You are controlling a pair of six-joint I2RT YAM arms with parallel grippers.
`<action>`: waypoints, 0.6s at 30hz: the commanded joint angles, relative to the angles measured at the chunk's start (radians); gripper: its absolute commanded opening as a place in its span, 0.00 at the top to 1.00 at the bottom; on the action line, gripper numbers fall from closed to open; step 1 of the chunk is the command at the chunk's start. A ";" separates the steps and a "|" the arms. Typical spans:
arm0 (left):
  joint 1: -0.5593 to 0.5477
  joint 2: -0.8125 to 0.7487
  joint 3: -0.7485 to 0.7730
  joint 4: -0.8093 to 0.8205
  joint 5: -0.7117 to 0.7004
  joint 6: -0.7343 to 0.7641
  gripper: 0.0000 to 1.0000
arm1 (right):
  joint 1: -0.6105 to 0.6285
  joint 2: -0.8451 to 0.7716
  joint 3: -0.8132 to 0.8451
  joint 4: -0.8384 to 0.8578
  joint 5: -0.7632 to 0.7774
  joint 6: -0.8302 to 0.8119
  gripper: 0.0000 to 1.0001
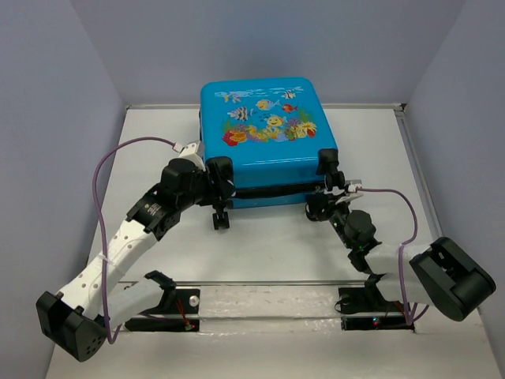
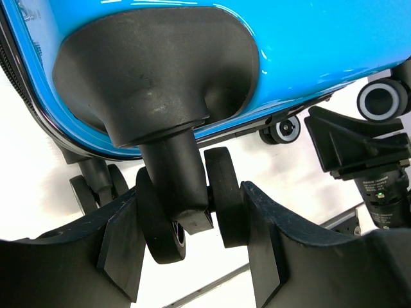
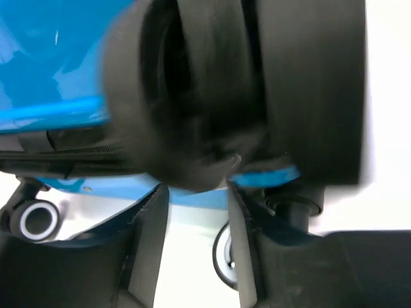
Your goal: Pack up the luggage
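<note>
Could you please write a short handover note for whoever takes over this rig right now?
Left gripper: closed around the near-left wheel of the luggage, fingers touching both sides.
Right gripper: at the near-right wheel; its view is blurred, so a grip cannot be confirmed.
Luggage: lies flat on the table, fish print up, wheels toward the arms.
Done: the two shells are together.
Left: whether the zip is fully shut is not visible. Probably check it, then let go of the wheels.
</note>
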 commanded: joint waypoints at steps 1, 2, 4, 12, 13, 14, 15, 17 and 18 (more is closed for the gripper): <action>-0.021 -0.085 0.101 0.313 0.169 0.069 0.94 | 0.015 -0.009 -0.043 0.117 0.081 0.048 0.47; -0.021 -0.086 0.104 0.305 0.162 0.074 0.94 | 0.015 -0.012 -0.046 0.117 0.074 0.044 0.46; -0.020 -0.090 0.109 0.300 0.157 0.077 0.94 | 0.015 -0.032 -0.046 0.108 0.077 0.030 0.45; -0.020 -0.103 0.107 0.288 0.157 0.078 0.94 | -0.005 -0.108 0.052 -0.053 0.074 -0.062 0.46; -0.018 -0.103 0.106 0.288 0.157 0.078 0.94 | -0.005 -0.101 0.062 -0.059 0.073 -0.070 0.46; -0.020 -0.103 0.104 0.288 0.159 0.077 0.94 | -0.005 -0.073 0.074 -0.070 0.062 -0.076 0.46; -0.020 -0.106 0.103 0.288 0.160 0.077 0.94 | -0.005 -0.056 0.082 -0.070 0.056 -0.079 0.47; -0.020 -0.108 0.100 0.288 0.160 0.075 0.94 | -0.015 -0.004 0.096 -0.047 0.059 -0.076 0.48; -0.020 -0.108 0.100 0.286 0.162 0.075 0.94 | -0.015 0.013 0.096 -0.029 0.059 -0.074 0.49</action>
